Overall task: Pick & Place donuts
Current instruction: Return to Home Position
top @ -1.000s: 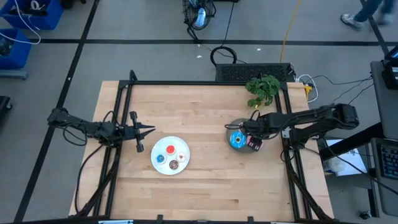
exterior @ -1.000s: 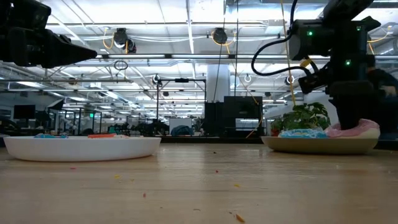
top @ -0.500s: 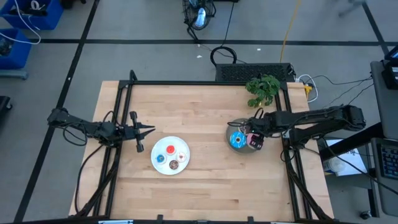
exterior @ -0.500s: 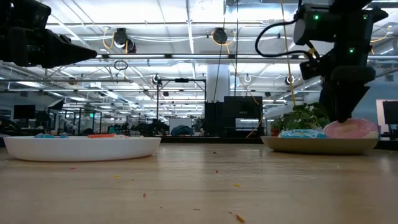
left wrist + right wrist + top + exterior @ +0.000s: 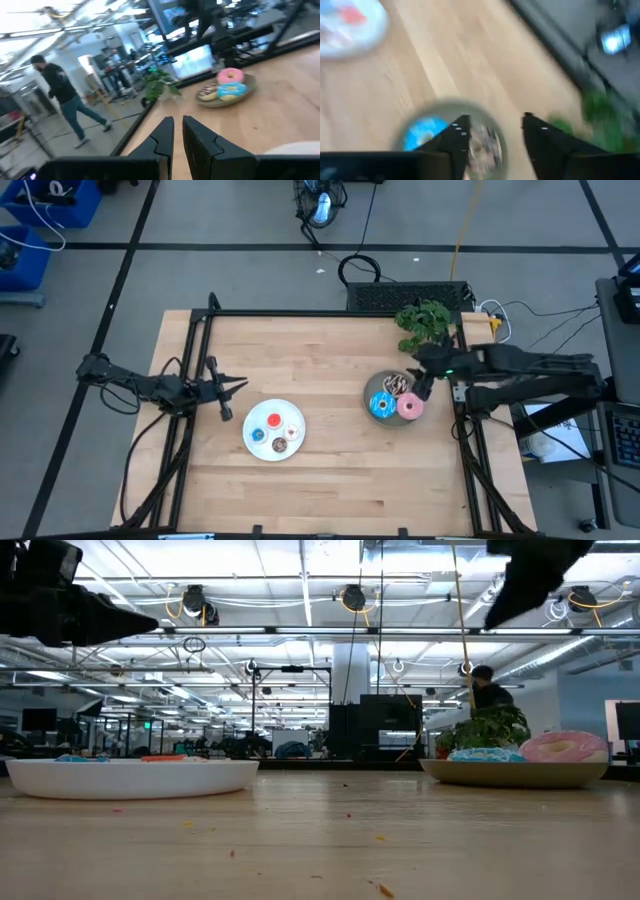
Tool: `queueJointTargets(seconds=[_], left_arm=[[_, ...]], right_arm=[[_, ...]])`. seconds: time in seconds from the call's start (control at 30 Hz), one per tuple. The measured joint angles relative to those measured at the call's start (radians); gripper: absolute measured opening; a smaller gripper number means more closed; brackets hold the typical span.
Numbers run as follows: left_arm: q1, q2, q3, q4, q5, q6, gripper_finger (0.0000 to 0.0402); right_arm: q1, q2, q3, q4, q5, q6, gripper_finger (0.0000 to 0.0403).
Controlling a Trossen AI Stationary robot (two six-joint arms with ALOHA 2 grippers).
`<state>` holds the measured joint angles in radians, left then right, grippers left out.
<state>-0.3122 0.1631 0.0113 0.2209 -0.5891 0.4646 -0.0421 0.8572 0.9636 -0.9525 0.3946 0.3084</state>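
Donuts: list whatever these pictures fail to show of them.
- Small donuts: low view, white plate's rim hides all but their tops.
- Brown donut: low view, out of sight behind the blue donut and pink donut.
- Right wrist view: motion blur smears the grey plate's donuts.

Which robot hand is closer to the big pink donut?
The right hand. It hangs above the grey plate's rim, close by the pink donut. The left hand is far across the table, beyond the white plate.
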Motion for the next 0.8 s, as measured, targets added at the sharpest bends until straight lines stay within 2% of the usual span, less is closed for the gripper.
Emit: queueJointTargets(seconds=[0.1,0.2,0.27,0.37,0.5,0.6,0.67,0.8], left_arm=[[0.0,0.0,0.0,0.016,-0.047,-0.019,0.0047],[0.0,0.0,0.0,0.008,-0.051,-0.04,0.0047],[0.0,0.0,0.0,0.008,-0.051,-0.048,0.0046],[0.0,0.0,0.0,0.017,-0.051,-0.048,0.004],[0.0,0.0,0.0,0.017,-0.05,-0.061,0.0007],[0.0,0.0,0.0,0.017,-0.05,-0.084,0.0008],[0.0,0.0,0.0,0.017,-0.05,-0.091,0.0007],[0.0,0.0,0.0,0.003,-0.048,-0.097,0.0006]], right_arm=[[0.018,-0.091,-0.017,0.139,-0.021,-0.089,0.0119],[0.033,-0.152,-0.052,0.254,-0.059,-0.146,0.0039],[0.038,-0.18,-0.089,0.333,-0.085,-0.203,0.0011],[0.037,-0.206,-0.164,0.459,-0.135,-0.267,0.0012],[0.037,-0.24,-0.293,0.655,-0.225,-0.372,0.0002],[0.033,-0.291,-0.389,0.797,-0.273,-0.414,0.0003],[0.023,-0.34,-0.45,0.846,-0.288,-0.429,0.0001],[-0.007,-0.446,-0.551,0.888,-0.421,-0.42,0.0001]])
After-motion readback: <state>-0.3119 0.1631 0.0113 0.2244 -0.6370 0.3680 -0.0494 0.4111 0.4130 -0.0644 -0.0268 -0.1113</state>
